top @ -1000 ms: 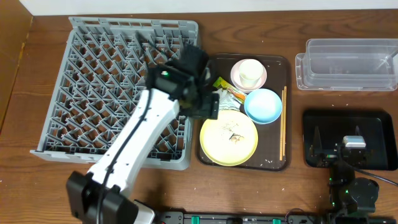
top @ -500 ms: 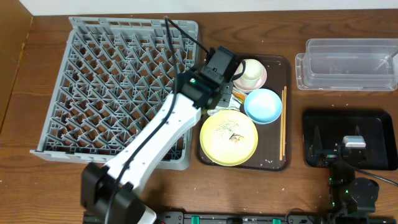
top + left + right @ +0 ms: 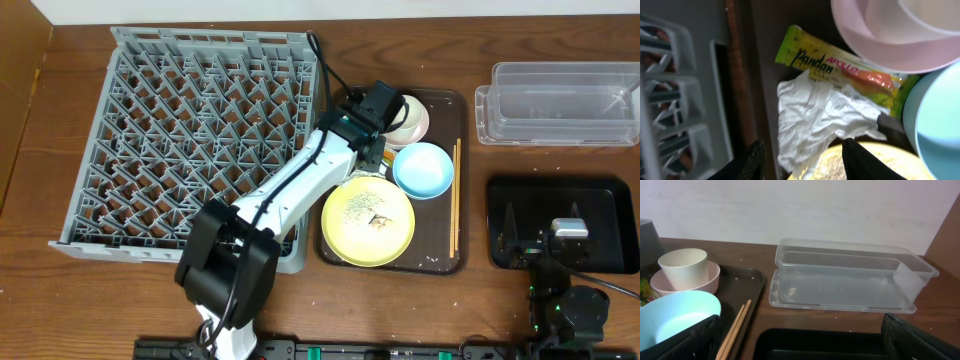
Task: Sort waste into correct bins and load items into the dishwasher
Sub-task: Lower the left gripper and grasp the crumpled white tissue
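White crumpled paper is what I'm lined up on: the napkin (image 3: 820, 117) lies on the dark brown tray (image 3: 440, 262), between the tray's rack-side edge and the pale yellow plate (image 3: 897, 167). Its upper edge overlaps the green-and-yellow wrapper (image 3: 840, 62). My left hand (image 3: 807, 160) hangs just above it with the jaws spread and nothing held, one finger towards the grey dish rack (image 3: 170, 140) and the other over the plate's rim.

My worry is that overlap. If I close where the paper covers the wrapper, I may lift both together and carry two kinds of waste to one bin. The plate-side finger could also catch the rim on the way down and tip the plate. The pink saucer (image 3: 875, 45) and light blue bowl (image 3: 937, 120) crowd in close, so there's little room to correct.

The napkin looks thin, soft and loosely bunched; I judge a shallow pinch would catch only a flap and let it slip.

My right hand (image 3: 568, 232) sits over the black tray (image 3: 600, 200) across the bench, jaws apart and empty.
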Controlling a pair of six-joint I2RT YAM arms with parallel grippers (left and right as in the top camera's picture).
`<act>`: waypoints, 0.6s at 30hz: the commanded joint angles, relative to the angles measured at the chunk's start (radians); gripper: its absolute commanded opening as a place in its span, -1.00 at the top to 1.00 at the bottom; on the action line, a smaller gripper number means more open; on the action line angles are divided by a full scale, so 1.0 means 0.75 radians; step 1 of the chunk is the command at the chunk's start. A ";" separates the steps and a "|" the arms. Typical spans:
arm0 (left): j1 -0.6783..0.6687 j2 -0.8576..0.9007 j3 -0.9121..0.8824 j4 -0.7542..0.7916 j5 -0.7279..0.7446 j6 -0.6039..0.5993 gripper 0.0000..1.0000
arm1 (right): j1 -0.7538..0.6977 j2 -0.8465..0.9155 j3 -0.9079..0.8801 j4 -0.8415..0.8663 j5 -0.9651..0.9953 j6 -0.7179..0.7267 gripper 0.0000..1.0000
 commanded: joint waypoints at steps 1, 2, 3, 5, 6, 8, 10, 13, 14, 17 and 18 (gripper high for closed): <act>0.000 0.080 0.009 0.022 0.010 -0.007 -0.01 | 0.013 -0.007 -0.002 -0.006 -0.002 0.017 -0.98; 0.001 0.104 0.009 0.028 0.010 -0.007 -0.01 | 0.013 -0.007 -0.002 -0.006 -0.002 0.017 -0.98; 0.001 0.127 0.009 0.032 0.009 -0.007 -0.01 | 0.013 -0.007 -0.002 -0.006 -0.002 0.017 -0.98; 0.001 0.169 0.009 0.032 0.009 -0.007 -0.01 | 0.013 -0.007 -0.002 -0.006 -0.002 0.017 -0.99; 0.001 0.183 0.009 0.031 0.009 -0.007 -0.01 | 0.013 -0.007 -0.002 -0.006 -0.002 0.017 -0.99; 0.001 0.212 0.009 0.031 0.009 -0.007 -0.01 | 0.013 -0.007 -0.002 -0.006 -0.002 0.017 -0.99; 0.001 0.227 0.009 0.031 0.009 -0.007 0.00 | 0.013 -0.007 -0.002 -0.006 -0.002 0.017 -0.99; 0.001 0.231 0.009 0.032 0.009 -0.007 0.06 | 0.013 -0.007 -0.002 -0.006 -0.002 0.017 -0.99; 0.001 0.229 0.009 0.036 0.009 -0.007 0.08 | 0.013 -0.007 -0.002 -0.006 -0.002 0.017 -0.98; 0.001 0.226 0.009 0.035 0.009 -0.007 0.26 | 0.013 -0.007 -0.002 -0.006 -0.002 0.017 -0.99; 0.001 0.226 0.009 0.034 0.009 -0.007 0.39 | 0.013 -0.007 -0.002 -0.006 -0.002 0.017 -0.98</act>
